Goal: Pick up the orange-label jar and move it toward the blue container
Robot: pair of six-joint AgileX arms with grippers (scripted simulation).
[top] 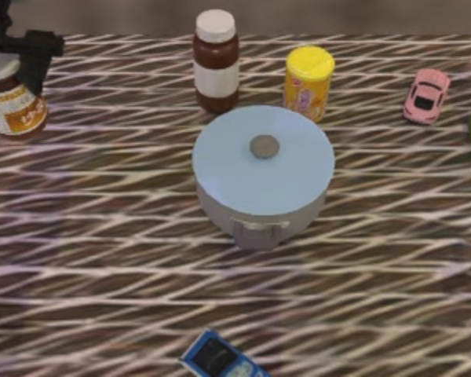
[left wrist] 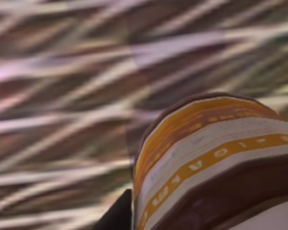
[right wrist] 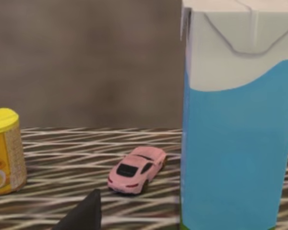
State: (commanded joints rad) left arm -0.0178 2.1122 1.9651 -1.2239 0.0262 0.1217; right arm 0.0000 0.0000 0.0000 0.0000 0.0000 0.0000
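Observation:
The orange-label jar, dark brown with a white lid, is at the table's far left, tilted, with my left gripper shut on its upper part. In the left wrist view the jar's orange-and-white label fills the near field, and one black finger presses against its side. The blue container, a grey pot with a pale-blue lid and grey knob, stands at the table's centre, well to the right of the jar. My right gripper is outside the top view, close to a carton at the right side.
A taller brown jar and a yellow canister stand just behind the pot. A pink toy car lies at back right and a blue toy car at the front edge. A blue-and-white carton stands at the right edge.

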